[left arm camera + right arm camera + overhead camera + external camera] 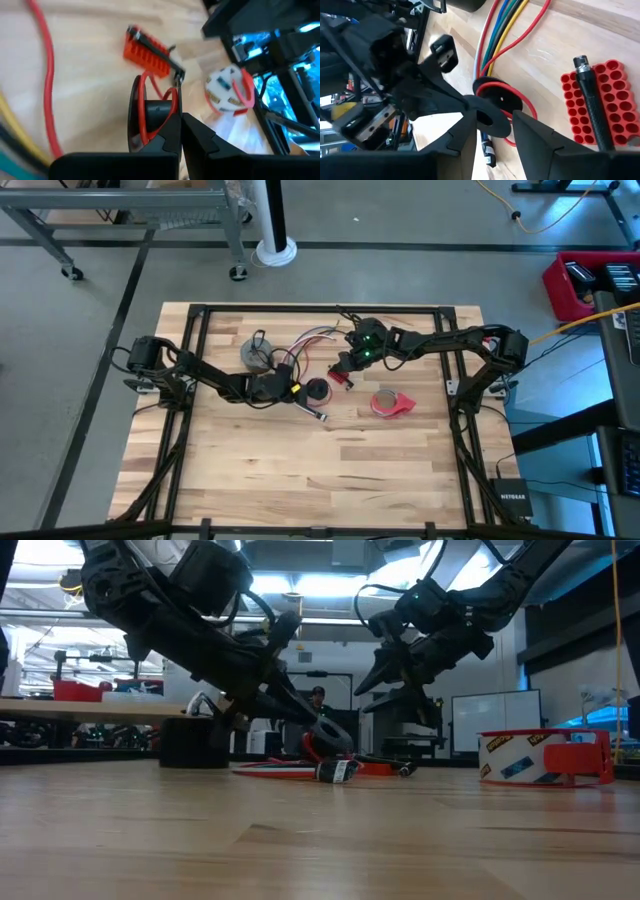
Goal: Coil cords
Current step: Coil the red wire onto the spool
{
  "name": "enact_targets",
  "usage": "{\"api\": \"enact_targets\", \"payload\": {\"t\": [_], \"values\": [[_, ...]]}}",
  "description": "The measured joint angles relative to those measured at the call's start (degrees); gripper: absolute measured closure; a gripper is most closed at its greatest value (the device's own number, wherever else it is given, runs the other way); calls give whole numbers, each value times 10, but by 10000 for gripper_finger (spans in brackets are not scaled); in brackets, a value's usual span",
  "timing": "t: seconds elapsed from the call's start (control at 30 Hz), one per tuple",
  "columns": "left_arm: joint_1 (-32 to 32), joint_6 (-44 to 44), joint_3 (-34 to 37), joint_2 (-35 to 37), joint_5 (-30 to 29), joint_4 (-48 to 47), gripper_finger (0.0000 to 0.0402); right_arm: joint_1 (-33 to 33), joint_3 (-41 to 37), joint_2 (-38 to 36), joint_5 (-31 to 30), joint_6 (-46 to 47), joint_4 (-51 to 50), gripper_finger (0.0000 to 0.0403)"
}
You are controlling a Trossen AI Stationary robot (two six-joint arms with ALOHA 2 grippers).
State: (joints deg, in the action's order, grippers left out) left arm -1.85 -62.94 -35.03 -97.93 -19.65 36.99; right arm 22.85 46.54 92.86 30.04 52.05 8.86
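Observation:
The small black-and-red coil [317, 390] is at the table's middle, a black spool wound with red wire [150, 112]. My left gripper [296, 388] is shut on it. My right gripper [348, 363] hovers open just above and beyond the coil; in its wrist view the coil [497, 102] shows between its spread fingers. The long bundle of red, green, blue and yellow wires [495, 30] runs across the table to the far side. The small grey coil [257, 355] lies behind my left arm. My left gripper pinches the black spool's rim [167, 120] between its two fingers. The fingers come slanting down from the table's left [290, 705]. The coil stands tilted on edge at the fingertips [330, 732], low over the table. Whether its lower edge rests on the wood I cannot tell.
A small red block with rows of holes [340, 377] and a black rod on it [592, 105] lies beside the coil. A red tape roll [390, 402] stands to the right. A plug end [338, 771] lies on the wood nearer the front.

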Motion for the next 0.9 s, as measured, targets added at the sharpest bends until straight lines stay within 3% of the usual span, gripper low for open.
{"api": "enact_targets", "payload": {"t": [0.33,0.73,0.9], "values": [[0,109,0,1,-25,110,401,0,0,0,0,-11,5,274],[-3,175,0,11,-49,113,401,20,0,-43,-3,-45,2,274],[-3,262,-1,81,-55,88,401,50,0,-101,-6,-46,-26,274]]}}
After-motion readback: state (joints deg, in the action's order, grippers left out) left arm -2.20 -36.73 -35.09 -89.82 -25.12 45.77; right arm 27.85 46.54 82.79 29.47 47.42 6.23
